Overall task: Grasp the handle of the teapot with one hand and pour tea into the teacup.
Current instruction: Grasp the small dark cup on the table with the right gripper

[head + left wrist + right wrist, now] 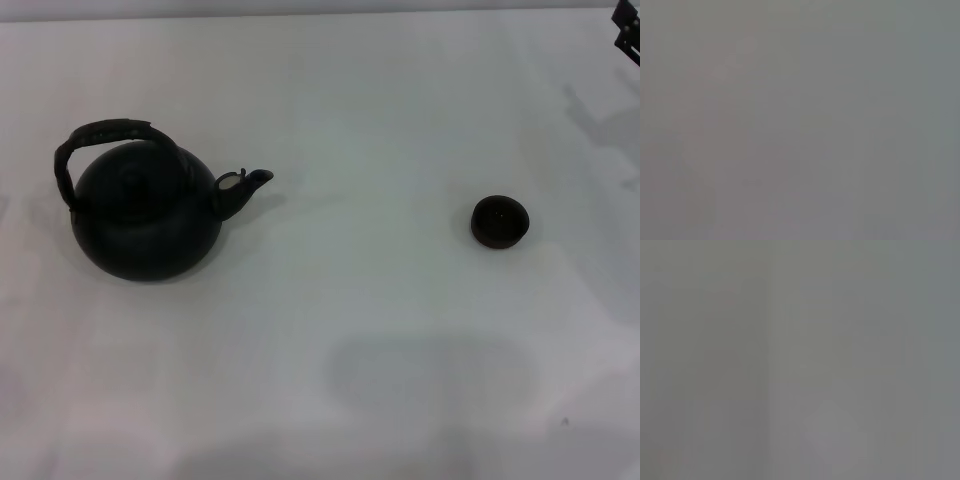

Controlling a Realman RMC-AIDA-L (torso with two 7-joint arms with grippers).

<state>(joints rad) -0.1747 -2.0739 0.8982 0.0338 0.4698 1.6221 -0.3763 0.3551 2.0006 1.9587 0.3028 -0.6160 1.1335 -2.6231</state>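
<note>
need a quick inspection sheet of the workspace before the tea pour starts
surface: white table, bare between the items
teapot: upright on the robot's left side, spout towards the teacup, handle arched over the top, untouched
teacup: upright on the right side, well apart from the teapot
clutter: nothing seen
grippers: only the tip of the right one in view, at the far right corner
cables: nothing seen
surroundings: wrist views show only blank grey
</note>
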